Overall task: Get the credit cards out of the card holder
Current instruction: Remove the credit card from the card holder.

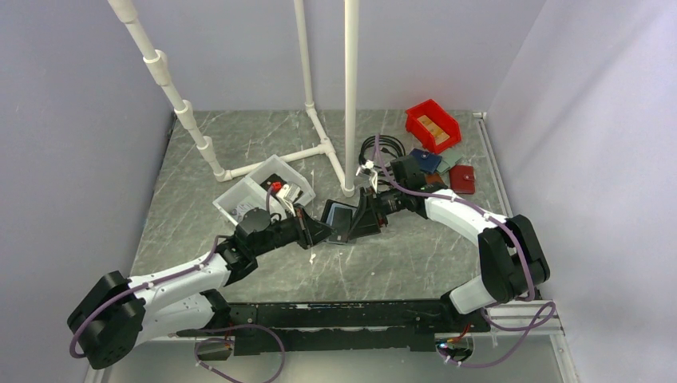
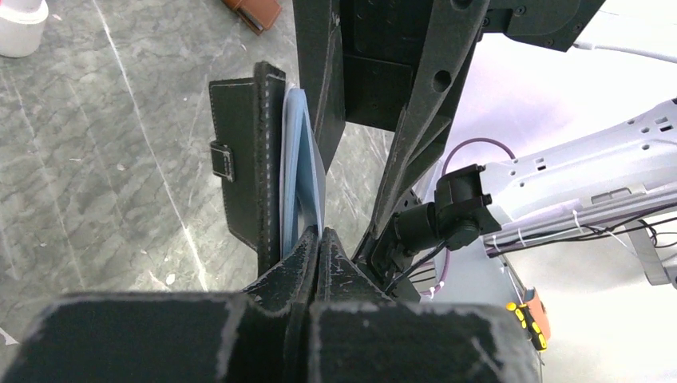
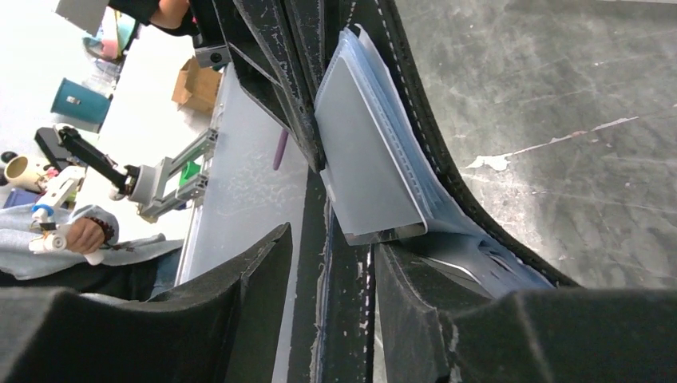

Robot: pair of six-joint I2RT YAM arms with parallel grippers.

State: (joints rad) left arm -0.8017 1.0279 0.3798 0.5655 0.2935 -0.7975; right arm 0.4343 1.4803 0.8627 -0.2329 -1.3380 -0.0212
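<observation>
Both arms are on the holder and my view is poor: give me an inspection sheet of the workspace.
Surface: grey marbled table, white scuffs.
Job's things: black holder on edge between the grippers, pale sleeves fanned; no card seen out.
Clutter: white bin with small parts, red bin, wallets back right.
Grippers: left gripper shut on the holder's sleeves; right gripper fingers apart astride a black edge, grip unclear.
Cables: black coil at the back; purple leads.
Surroundings: white pipe frame, lilac walls.
</observation>
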